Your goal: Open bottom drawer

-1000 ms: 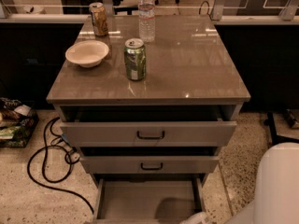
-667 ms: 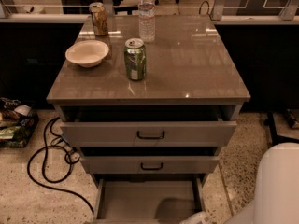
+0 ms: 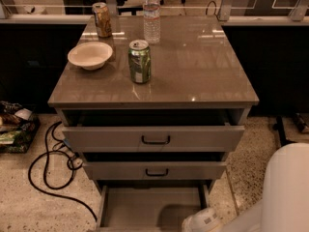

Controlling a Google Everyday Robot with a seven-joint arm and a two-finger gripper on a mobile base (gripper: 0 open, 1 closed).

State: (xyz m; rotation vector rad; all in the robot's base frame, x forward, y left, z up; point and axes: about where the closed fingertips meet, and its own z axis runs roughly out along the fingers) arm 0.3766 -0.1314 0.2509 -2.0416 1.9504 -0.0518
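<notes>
Grey metal, pale and bare inside, the bottom drawer [image 3: 145, 204] sits lowest of 3 in the cabinet. It is pulled out further than the 2 above it, with its floor open to view at the lower edge of the picture. Its front and handle fall below that edge and cannot be seen. By its look it is stiff, empty and light, so it should answer a straight, level pull. The bar handle at the middle of the front is the likely place to take hold. The task looks nearly or fully done.

The gripper [image 3: 202, 220] is low at the drawer's right front corner, close over its floor. It is shut, but whether it touches anything cannot be told.

Above, the middle drawer [image 3: 154, 169] and top drawer [image 3: 154, 138] stand partly out. On the cabinet top [image 3: 193, 66] stand a green can [image 3: 139, 62], a bowl [image 3: 90, 55], a water bottle [image 3: 151, 14] and 1 more can [image 3: 102, 19].
</notes>
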